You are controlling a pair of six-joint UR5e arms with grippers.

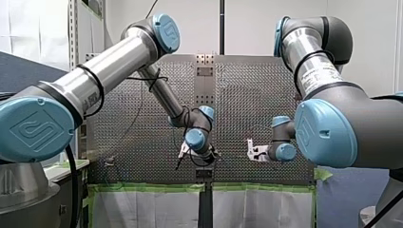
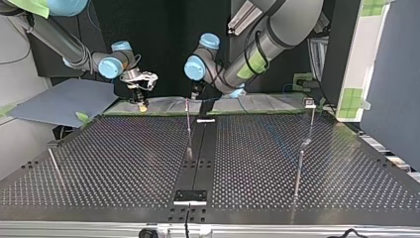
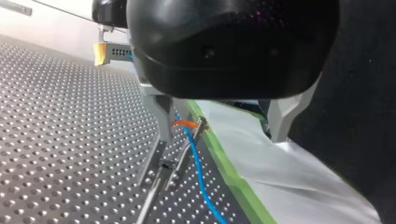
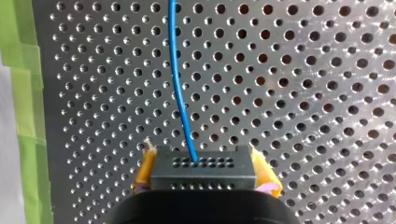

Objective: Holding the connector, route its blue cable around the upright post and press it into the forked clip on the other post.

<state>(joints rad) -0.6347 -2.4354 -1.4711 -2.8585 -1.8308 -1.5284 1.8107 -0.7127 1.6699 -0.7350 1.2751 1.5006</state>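
right end effector (image 4: pixel 205 176) clenched on connector (image 4: pixel 203 169), blue cable (image 4: pixel 180 84) ahead, left end effector (image 3: pixel 222 137) released

Centre post (image 2: pixel 189 131), right-side post (image 2: pixel 299 168), bare table (image 2: pixel 247 158) between

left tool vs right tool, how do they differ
My left tool is open, with metal fingers, gripping nothing; my right tool has yellow pads shut on the black connector. The forked clip shows between my left tool's fingers, not my right tool's. The blue cable runs by both.
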